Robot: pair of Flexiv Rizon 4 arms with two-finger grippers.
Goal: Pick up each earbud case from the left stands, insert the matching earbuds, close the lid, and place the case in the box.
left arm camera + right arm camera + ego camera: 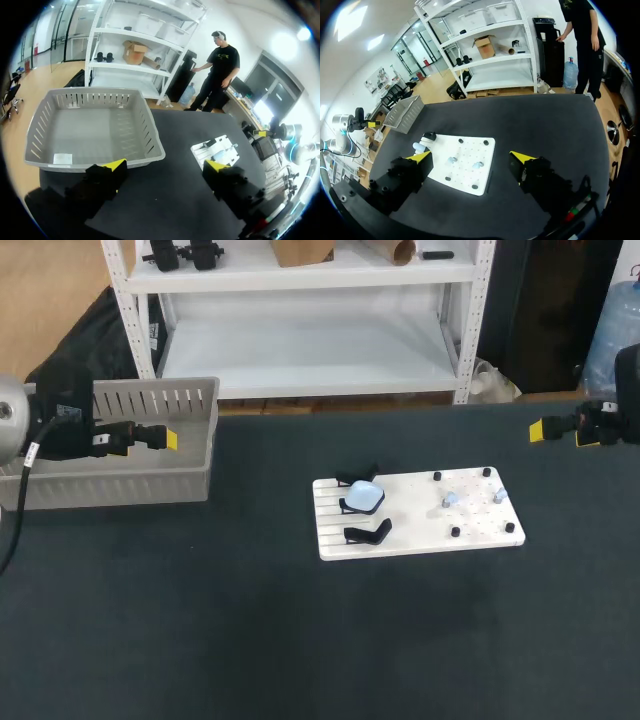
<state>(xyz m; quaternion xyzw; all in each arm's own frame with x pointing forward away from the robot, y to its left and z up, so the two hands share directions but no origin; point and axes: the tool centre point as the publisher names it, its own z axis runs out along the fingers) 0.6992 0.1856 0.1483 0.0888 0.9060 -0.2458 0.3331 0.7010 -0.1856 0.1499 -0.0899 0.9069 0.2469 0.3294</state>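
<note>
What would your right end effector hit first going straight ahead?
Probably the white board, lying ahead of the right end effector between its open fingers; depth is unclear, so maybe the table.

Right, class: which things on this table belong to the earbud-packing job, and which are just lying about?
Job: earbud case, earbuds, grey box, white board.
Idle now: empty black stands, black pegs.

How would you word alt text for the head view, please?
On a dark table, a white board holds a pale blue earbud case on black stands at its left end and two earbuds further right. A grey box sits far left with the left pincer by it; the right pincer hangs far right.
</note>
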